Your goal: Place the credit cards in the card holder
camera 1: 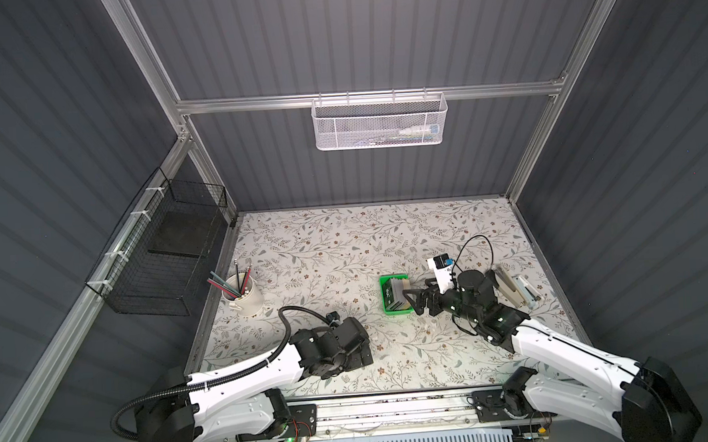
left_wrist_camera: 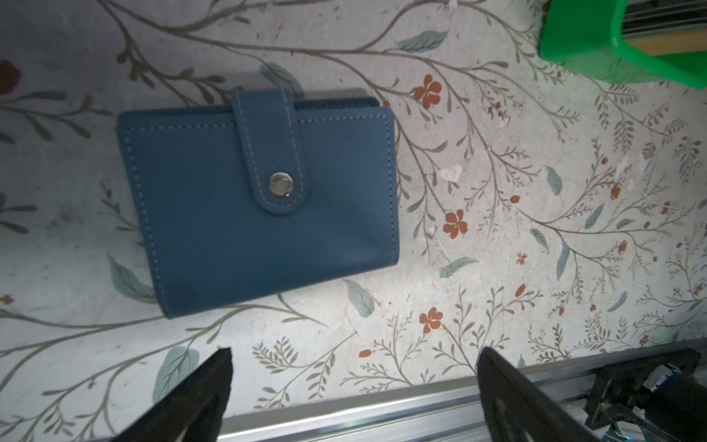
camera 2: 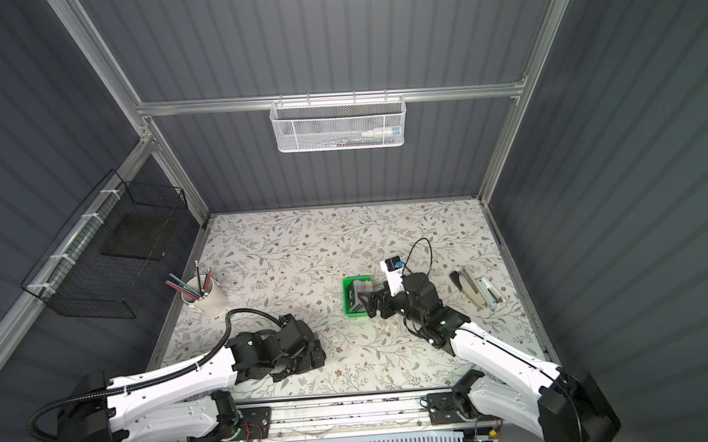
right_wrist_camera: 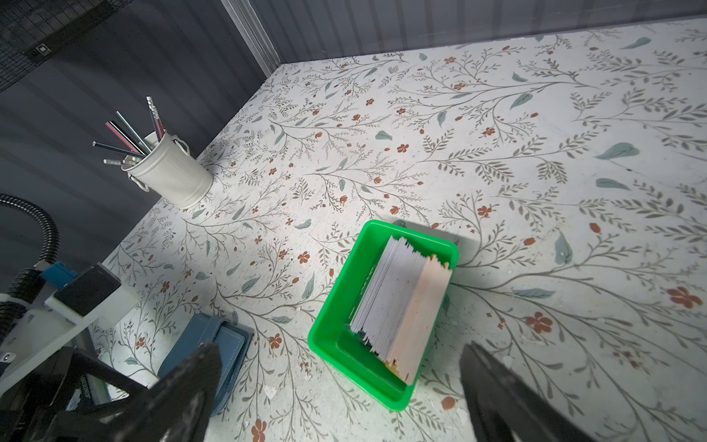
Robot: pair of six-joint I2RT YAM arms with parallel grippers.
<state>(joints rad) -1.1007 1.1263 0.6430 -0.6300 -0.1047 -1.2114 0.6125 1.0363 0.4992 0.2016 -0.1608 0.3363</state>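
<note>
Both arms were poised, nothing in hand yet! The left gripper [left_wrist_camera: 355,356] hovered with its jaws spread wide and empty over the holder [left_wrist_camera: 260,203]. In the top views that put the holder at lower centre-left of the frame, mostly hidden under the arm. The holder lay flat on the surface [left_wrist_camera: 497,268], closed, its tab [left_wrist_camera: 281,185] snapped down.

Over to the right gripper [right_wrist_camera: 340,352], also fully open and holding nothing. In both top views it sat just right of centre, nosing up to the right-hand edge of the green tray [camera 1: 385,295]. The cards [right_wrist_camera: 398,306] stood on edge inside that tray, packed close, pale ones with a few tan at one end.

Plenty could go wrong from here, I'd say:
- The holder was shut, so no card could go in until the snap came undone.
- A tug on the tab with nothing pinning the body would likely drag or flip the holder.
- The cards were thin and tightly stacked, so a wide closing pinch could take several at once.
- The same pinch could let a card slip out.
- The tray looked light, and a nudge from a finger might shove or tip it and spill the stack
</note>
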